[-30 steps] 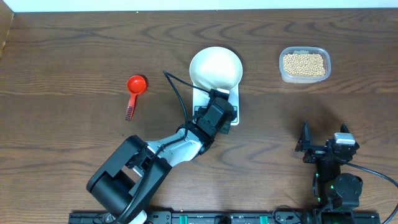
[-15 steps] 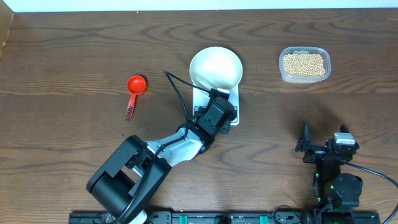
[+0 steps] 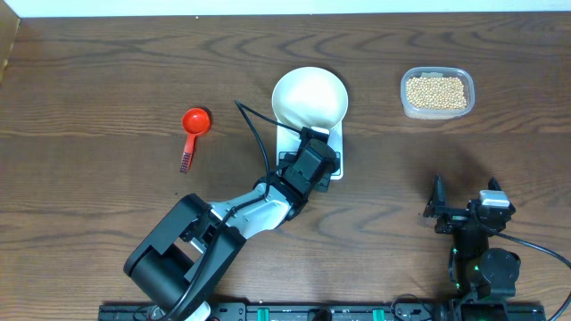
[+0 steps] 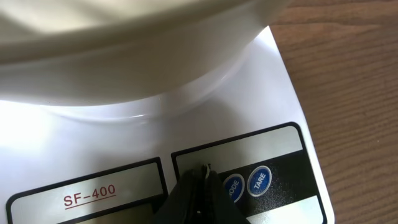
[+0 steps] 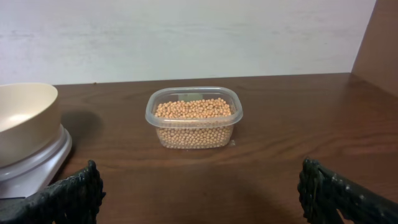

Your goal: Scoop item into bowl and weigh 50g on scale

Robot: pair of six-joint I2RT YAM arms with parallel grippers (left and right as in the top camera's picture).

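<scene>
Left fingers [image 4: 203, 180] at the front panel of the scale [image 4: 261, 93], white bowl [image 3: 309, 98] empty on top.
The left fingers are pressed together on nothing, tips just beside the two round buttons [image 4: 247, 184]. The beans [image 3: 435, 91] fill a clear tub [image 3: 402, 94] on the counter [image 3: 107, 71], well apart from the bowl. The right fingers [image 3: 464, 198] gape wide, empty. A red scoop [image 3: 192, 129] lies alone.

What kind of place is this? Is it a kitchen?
Probably not a real kitchen, more like a robot test bench. A robot arm reaches over a wooden table holding just a scale, a bowl, a red scoop and a tub of beans.
</scene>
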